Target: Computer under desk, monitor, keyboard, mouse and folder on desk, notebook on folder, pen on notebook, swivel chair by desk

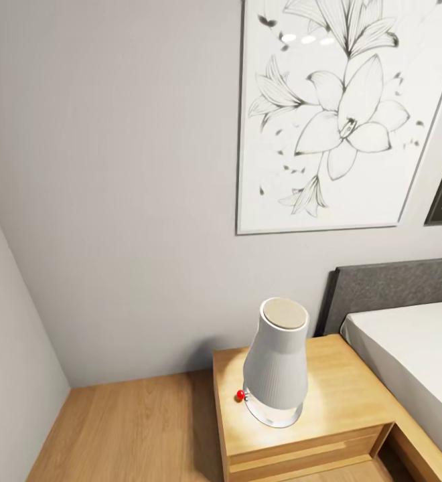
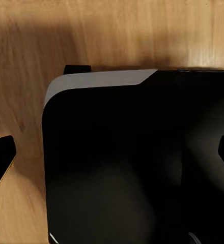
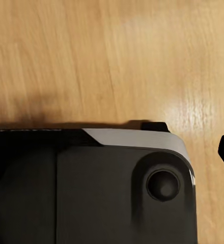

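Desk, chair and folder aren't in sight; we face a grey-walled corner with a white ribbed lamp point(image 1: 276, 365) on a light-wood nightstand point(image 1: 355, 395) beside a bed point(image 1: 415, 361). Wrist views look down at the wood plank floor point(image 3: 112, 56) over the robot's black base point(image 2: 132, 162); finger spread we cannot tell. Risk: turning here, we could clip the nightstand and topple the lamp.

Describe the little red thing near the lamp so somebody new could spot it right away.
Find the big framed flower drawing on the grey wall, then drop to the light wood bedside table beside the bed. A white ribbed lamp stands there; the red ball sits at its base, the only bright-coloured thing there.

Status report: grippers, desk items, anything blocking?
Gripper state unclear; wrist views show wood floor. No desk items in sight. Ahead: lamp on nightstand, bed alongside.
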You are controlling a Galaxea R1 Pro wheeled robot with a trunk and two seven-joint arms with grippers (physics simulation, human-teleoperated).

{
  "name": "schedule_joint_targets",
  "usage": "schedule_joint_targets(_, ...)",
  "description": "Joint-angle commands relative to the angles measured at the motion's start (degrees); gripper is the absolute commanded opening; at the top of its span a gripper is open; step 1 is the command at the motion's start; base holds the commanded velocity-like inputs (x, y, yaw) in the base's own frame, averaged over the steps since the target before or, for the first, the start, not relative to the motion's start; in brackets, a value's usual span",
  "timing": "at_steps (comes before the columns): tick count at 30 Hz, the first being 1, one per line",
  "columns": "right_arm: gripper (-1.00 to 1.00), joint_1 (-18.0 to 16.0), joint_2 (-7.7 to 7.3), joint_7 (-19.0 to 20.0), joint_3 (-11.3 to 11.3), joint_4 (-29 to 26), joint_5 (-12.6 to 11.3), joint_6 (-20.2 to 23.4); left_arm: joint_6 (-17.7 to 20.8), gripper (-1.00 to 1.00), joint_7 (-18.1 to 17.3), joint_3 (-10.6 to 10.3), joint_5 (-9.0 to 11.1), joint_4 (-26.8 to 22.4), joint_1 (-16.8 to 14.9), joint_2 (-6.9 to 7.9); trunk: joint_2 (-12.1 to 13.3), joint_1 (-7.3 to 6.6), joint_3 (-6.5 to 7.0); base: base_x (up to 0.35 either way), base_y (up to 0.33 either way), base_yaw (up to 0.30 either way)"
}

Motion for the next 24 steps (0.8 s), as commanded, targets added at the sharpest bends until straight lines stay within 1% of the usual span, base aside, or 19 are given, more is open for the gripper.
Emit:
schedule_joint_targets(1,1.00,-0.03,0.01,-0.04,-0.05,0.01,-0.01,-0.30,0.03,1.00,0.02,0.01,0.04,-0.60,0.01,0.03,0.38,-0.23,0.13,0.000,0.000,0.000)
schedule_joint_targets(7,1.00,-0.03,-0.03,-0.06,-0.05,-0.46,0.02,-0.47,0.03,1.00,0.02,0.01,0.05,-3.74,0.01,0.08,2.79,-1.54,1.21,0.000,0.000,0.000)
schedule_joint_targets(8,1.00,-0.03,-0.01,-0.04,-0.05,-0.96,0.02,-0.54,0.03,1.00,0.02,0.01,0.05,-5.26,0.01,0.09,3.19,-1.76,1.39,0.000,0.000,0.000)
schedule_joint_targets(9,1.00,-0.03,0.00,-0.03,-0.05,-2.53,0.01,-0.81,0.03,1.00,-0.02,0.01,0.02,-7.92,0.01,0.09,3.59,-1.98,1.56,0.000,0.000,0.000)
schedule_joint_targets(11,1.00,-0.03,0.01,-0.03,-0.05,-3.39,0.02,-0.87,0.03,1.00,-0.03,0.01,0.04,-9.03,0.01,0.01,4.39,-2.42,1.92,0.000,0.000,0.000)
schedule_joint_targets(12,1.00,-0.03,-0.06,-0.03,-0.06,-6.66,0.02,-0.91,0.03,1.00,-0.06,0.01,0.05,-10.41,0.01,-0.13,4.79,-2.64,2.10,0.000,0.000,0.000)
schedule_joint_targets(16,1.00,-0.03,-0.33,-0.03,-0.13,-11.44,0.12,-0.92,-0.31,1.00,-0.07,0.01,0.05,-10.94,0.01,-0.17,6.40,-3.52,2.82,0.000,0.000,0.000)
schedule_joint_targets(18,1.00,-0.05,-0.53,-0.04,-0.17,-13.88,0.19,-0.96,-1.39,1.00,-0.07,0.01,0.01,-11.07,0.01,-0.07,7.20,-3.96,3.18,0.000,0.000,0.000)
schedule_joint_targets(19,1.00,-0.06,-0.85,-0.07,-0.19,-15.13,0.21,-0.95,-2.69,1.00,-0.07,0.01,-0.01,-11.11,0.01,-0.01,7.60,-4.18,3.36,0.000,0.000,0.000)
schedule_joint_targets(20,1.00,-0.08,-1.26,-0.08,-0.20,-15.96,0.24,-0.97,-4.26,1.00,-0.07,0.01,0.00,-11.14,0.01,0.02,8.00,-4.40,3.54,0.000,0.000,0.000)
schedule_joint_targets(21,1.00,-0.10,-2.01,-0.10,-0.21,-16.96,0.24,-1.35,-7.21,1.00,-0.07,0.01,0.03,-11.18,0.01,0.00,8.40,-4.62,3.72,0.000,0.000,0.000)
schedule_joint_targets(22,1.00,-0.18,-2.43,-0.11,-0.20,-17.14,0.35,-4.91,-9.07,1.00,-0.07,0.01,0.00,-11.19,0.01,-0.16,8.80,-4.84,3.90,0.000,0.000,0.000)
schedule_joint_targets(23,1.00,-0.19,-2.45,-0.11,-0.14,-17.08,0.39,-5.80,-9.22,1.00,-0.11,0.01,-0.02,-11.19,0.01,-0.18,9.21,-5.06,4.08,0.000,0.000,0.000)
schedule_joint_targets(24,1.00,-0.19,-2.45,-0.11,-0.04,-16.84,0.45,-7.65,-9.47,1.00,-0.16,0.01,-0.06,-11.24,0.01,-0.21,9.61,-5.28,4.26,0.000,0.000,0.000)
